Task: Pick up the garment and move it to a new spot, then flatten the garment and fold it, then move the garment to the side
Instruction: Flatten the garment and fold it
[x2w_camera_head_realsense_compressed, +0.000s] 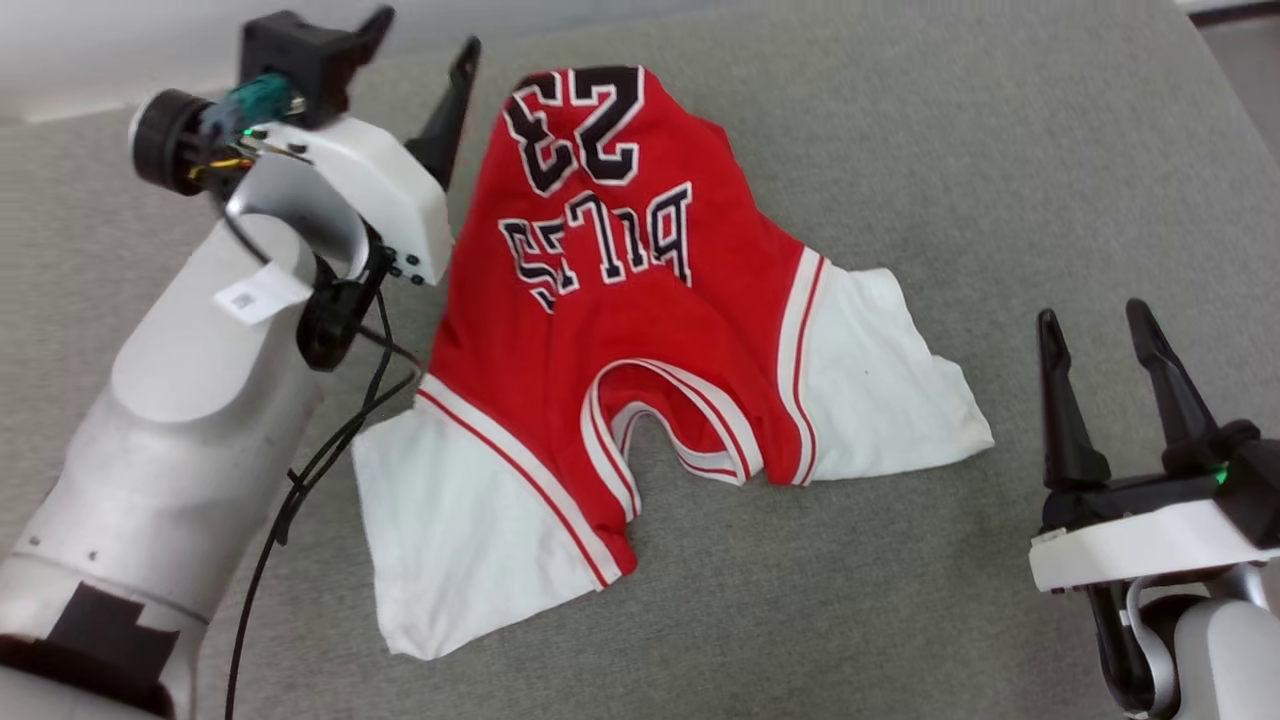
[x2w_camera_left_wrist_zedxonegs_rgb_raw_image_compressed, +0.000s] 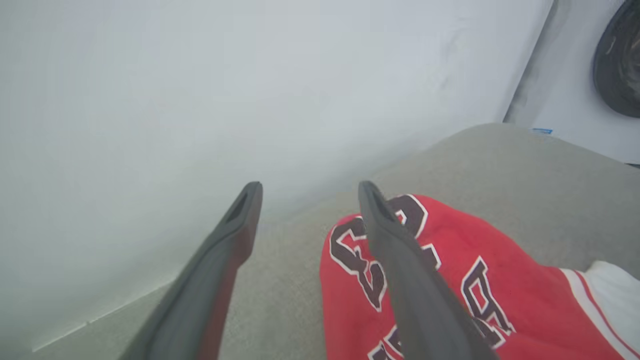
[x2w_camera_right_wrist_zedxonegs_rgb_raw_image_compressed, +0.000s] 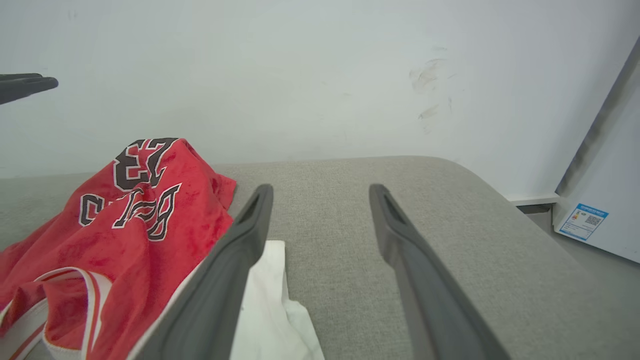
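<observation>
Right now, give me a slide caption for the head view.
Rumpled red garment on grey cushion; left gripper open by its far edge, right gripper open, apart from it.

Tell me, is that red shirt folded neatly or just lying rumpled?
Rumpled, not folded. The garment lies bunched on the grey surface: its red body humps into ridges and the white sleeves splay out unevenly.

The shirt lies on the middle of the desk, neck opening toward the near edge, numbered end toward the far edge. Its sleeves spread out to the near left and to the right. The left claw is at the far left, just beside the shirt's far end. The right claw is at the near right, apart from the shirt. A wall stands behind the desk.
</observation>
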